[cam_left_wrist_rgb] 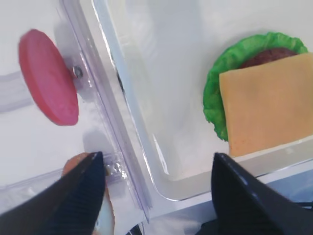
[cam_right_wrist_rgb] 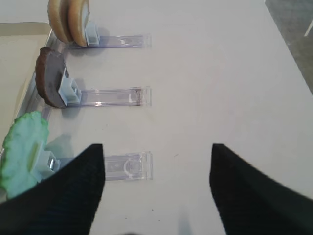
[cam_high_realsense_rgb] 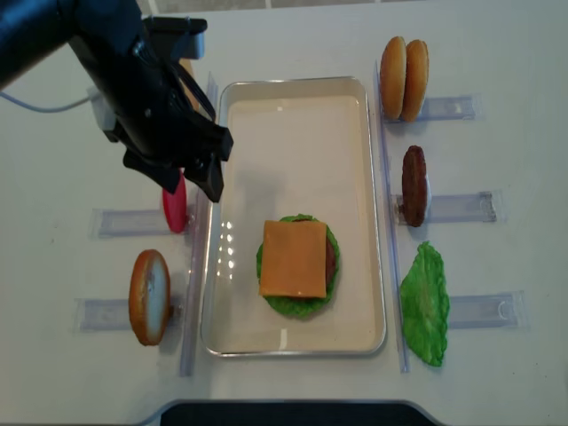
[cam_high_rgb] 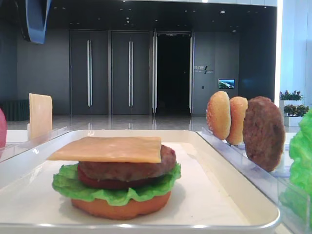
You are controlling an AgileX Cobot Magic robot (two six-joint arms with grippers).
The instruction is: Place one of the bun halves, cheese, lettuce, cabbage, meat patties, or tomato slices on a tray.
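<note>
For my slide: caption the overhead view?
Cheese tops the stack on the tray; open left gripper hovers beside it.

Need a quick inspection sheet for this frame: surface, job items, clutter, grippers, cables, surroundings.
Surface: white table, nothing spilled.
Job's things: tray holds a stack: bun half, lettuce, tomato, patty, with cheese on top. Standing in clear racks: two bun halves, a patty and a lettuce leaf on the right; a tomato slice, a bun half and a cheese slice on the left.
Clutter: nothing seen.
Grippers: left gripper open, empty, at the tray's left rim; right gripper open, empty, over bare table.
Cables: one pale cable behind the left arm.
Surroundings: dark doors, planters.
</note>
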